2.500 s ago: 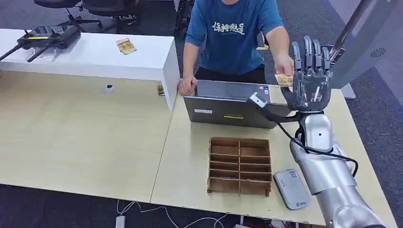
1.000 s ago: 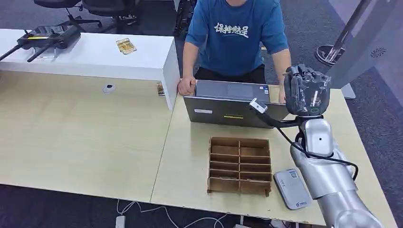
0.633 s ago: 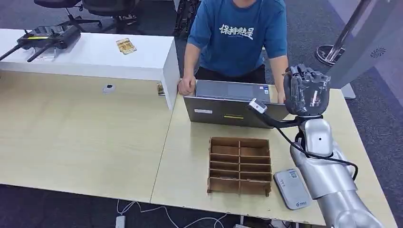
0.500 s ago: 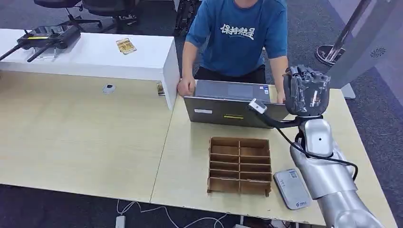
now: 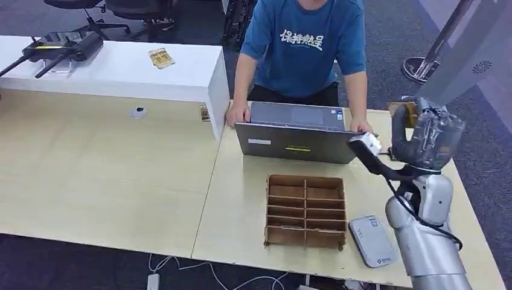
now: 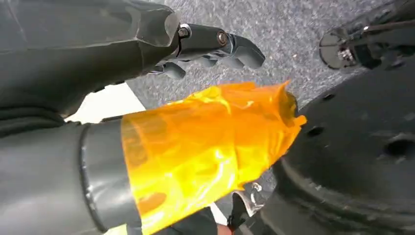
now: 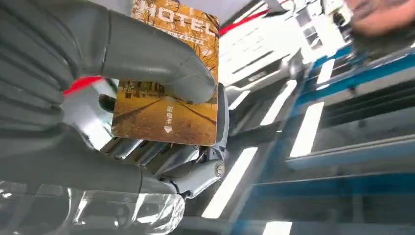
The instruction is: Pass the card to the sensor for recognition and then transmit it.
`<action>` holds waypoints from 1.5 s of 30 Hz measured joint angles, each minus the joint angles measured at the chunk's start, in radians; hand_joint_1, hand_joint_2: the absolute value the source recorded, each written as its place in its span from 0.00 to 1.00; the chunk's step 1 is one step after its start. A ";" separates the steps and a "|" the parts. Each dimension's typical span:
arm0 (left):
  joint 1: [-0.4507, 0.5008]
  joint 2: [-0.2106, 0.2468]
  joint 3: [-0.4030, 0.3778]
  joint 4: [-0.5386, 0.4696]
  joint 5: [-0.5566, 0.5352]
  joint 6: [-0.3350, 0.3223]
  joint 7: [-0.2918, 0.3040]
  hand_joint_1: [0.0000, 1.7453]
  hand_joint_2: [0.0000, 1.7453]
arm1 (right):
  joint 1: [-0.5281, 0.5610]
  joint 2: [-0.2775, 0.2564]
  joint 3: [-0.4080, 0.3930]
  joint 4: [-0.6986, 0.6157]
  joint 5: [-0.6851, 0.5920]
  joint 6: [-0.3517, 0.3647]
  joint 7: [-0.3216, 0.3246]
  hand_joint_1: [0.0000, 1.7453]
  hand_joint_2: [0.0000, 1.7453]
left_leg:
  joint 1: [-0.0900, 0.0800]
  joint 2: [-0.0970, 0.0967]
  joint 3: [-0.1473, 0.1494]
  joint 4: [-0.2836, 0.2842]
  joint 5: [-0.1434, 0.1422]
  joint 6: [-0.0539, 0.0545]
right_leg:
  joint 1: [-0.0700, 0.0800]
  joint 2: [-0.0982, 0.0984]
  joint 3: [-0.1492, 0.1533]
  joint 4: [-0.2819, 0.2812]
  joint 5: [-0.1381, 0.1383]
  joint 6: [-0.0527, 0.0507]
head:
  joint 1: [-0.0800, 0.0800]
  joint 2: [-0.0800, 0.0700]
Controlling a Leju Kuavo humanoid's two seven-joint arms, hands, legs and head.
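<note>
My right hand (image 5: 427,136) is raised over the table's right side, beyond the laptop's right corner. It pinches a golden-brown hotel card (image 5: 403,112) between thumb and fingers. The right wrist view shows the card (image 7: 166,115) close up, printed HOTEL, with the thumb pressed on its face. The sensor, a grey-white card reader (image 5: 370,240), lies flat near the table's front edge, to the right of the wooden organiser and below my forearm. My left hand (image 6: 112,58) hangs by the floor with its fingers (image 6: 215,41) spread, holding nothing; an orange film covers its thumb.
A wooden slotted organiser (image 5: 306,211) stands in front of an open grey laptop (image 5: 296,142). A person in a blue shirt (image 5: 305,45) leans on the laptop with both hands. A white counter (image 5: 121,72) at the back left carries another card (image 5: 160,58) and a black device.
The person handed the card over and my right hand closed on it. My right hand has since swung right and a little lower, away from the laptop's back edge, turning so the card shows.
</note>
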 joint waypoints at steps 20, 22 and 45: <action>0.003 -0.054 0.042 0.000 0.053 0.029 -0.002 0.00 0.00 | 0.339 0.023 -0.209 -0.283 -0.191 0.000 -0.136 1.00 1.00 | 0.000 0.002 0.000 0.000 -0.001 0.000 | 0.000 0.001 -0.001 0.000 0.000 0.000 | 0.000 0.000; 0.004 -0.055 0.044 0.000 0.054 0.029 -0.004 0.00 0.00 | 0.354 0.023 -0.209 -0.291 -0.193 0.000 -0.137 1.00 1.00 | 0.000 0.002 0.000 0.000 -0.001 0.000 | 0.000 0.001 -0.001 0.000 0.000 0.000 | 0.000 0.000; 0.010 -0.061 0.045 0.000 0.076 0.027 -0.008 0.00 0.00 | 0.404 0.000 -0.209 -0.249 -0.326 0.007 -0.105 1.00 1.00 | 0.000 0.002 0.000 0.000 -0.001 0.000 | 0.000 0.001 -0.001 0.000 0.000 0.000 | 0.000 0.000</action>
